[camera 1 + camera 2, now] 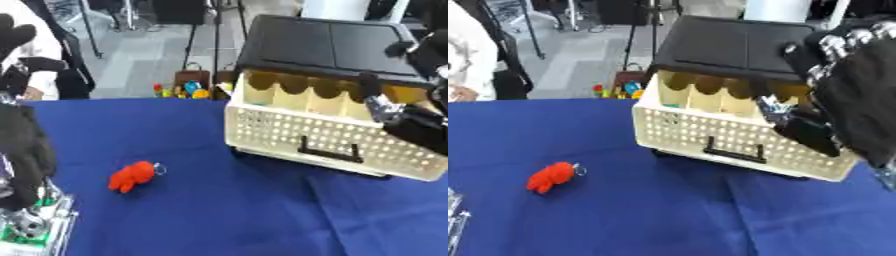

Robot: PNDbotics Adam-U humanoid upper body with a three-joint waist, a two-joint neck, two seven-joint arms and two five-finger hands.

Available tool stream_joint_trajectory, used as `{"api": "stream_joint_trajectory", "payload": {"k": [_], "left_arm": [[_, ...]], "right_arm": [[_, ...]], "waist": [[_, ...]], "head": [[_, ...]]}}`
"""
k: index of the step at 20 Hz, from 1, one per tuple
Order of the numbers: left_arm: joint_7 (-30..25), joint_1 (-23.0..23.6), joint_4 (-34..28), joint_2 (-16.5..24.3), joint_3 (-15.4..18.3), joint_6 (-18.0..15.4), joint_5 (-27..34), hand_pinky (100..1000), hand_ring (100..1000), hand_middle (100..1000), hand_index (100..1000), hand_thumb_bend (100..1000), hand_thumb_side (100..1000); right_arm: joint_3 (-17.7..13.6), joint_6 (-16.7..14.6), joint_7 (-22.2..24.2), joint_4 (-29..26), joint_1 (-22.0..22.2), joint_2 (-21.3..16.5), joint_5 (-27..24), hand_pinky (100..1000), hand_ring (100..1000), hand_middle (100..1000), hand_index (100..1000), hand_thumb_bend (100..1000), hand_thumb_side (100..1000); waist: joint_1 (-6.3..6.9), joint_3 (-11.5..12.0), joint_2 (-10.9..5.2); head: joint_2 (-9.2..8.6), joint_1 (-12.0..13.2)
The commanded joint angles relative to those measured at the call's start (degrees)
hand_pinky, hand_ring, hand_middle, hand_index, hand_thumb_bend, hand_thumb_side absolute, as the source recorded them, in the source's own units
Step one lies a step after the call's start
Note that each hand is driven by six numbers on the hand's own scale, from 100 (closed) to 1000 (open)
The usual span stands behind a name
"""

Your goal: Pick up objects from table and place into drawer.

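Observation:
A small red plush toy (131, 177) with a metal ring lies on the blue table (219, 215), left of centre. The cream perforated drawer (306, 135) stands pulled out of a black-topped cabinet (328, 42), and its black handle (328, 150) faces me. My right hand (855, 90) hangs over the drawer's right end, fingers open and holding nothing, just above the drawer's inside. My left hand (22, 150) rests at the left edge, fingers relaxed and holding nothing, well left of the toy.
Scalloped dividers (302, 87) line the back of the drawer. Colourful small things (184, 90) sit on the floor beyond the table's far edge. A person in white (39, 60) stands at the far left. Bare blue cloth lies in front of the drawer.

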Motion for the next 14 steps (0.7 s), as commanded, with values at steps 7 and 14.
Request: {"api": "stream_joint_trajectory", "payload": {"k": [7, 14], "left_arm": [[0.14, -1.92, -0.73, 5.35, 2.25, 3.92, -2.97, 534, 762, 732, 902, 528, 796], [-4.13, 0.71, 0.07, 14.66, 4.34, 9.80, -8.22, 544, 827, 781, 945, 400, 826]], "right_arm": [[-10.89, 7.08, -6.84, -0.37, 0.36, 2.09, -8.00, 100, 216, 213, 639, 100, 729], [-16.96, 8.77, -8.75, -0.37, 0.29, 8.87, -13.92, 214, 413, 401, 700, 100, 858]], "waist": [[0.37, 0.59, -0.50], [1.38, 0.96, -0.39]], "head": [[0.88, 0.52], [3.74, -1.92]]}}
